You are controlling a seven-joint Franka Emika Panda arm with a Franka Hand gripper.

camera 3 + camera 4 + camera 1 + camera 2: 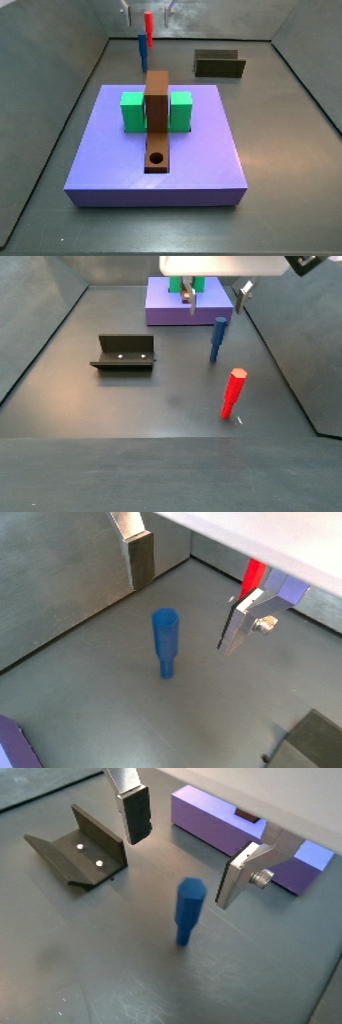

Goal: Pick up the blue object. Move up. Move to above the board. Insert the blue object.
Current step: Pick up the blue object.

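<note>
1. Fingers [132, 813] of the gripper [187, 846] are spread wide and grasp nothing; in both wrist views the two silver plates stand well apart, with the blue object [189, 911] on the floor between and below them; the jaws do not touch it.
2. Upright on the grey floor [147, 406] in a side view stands the blue object [217, 340], just off the near right corner of the purple platform [167, 311]; the gripper [214, 294] hangs above it.
3. Nearer the camera in that view stands the red stick [234, 393], also upright and well apart from the blue one; the fixture [124, 352] sits to their left.
4. On the purple platform [120, 170] lies the board [158, 120], running near to far, its round hole at the near end; green blocks [132, 110] flank it on either side.
</note>
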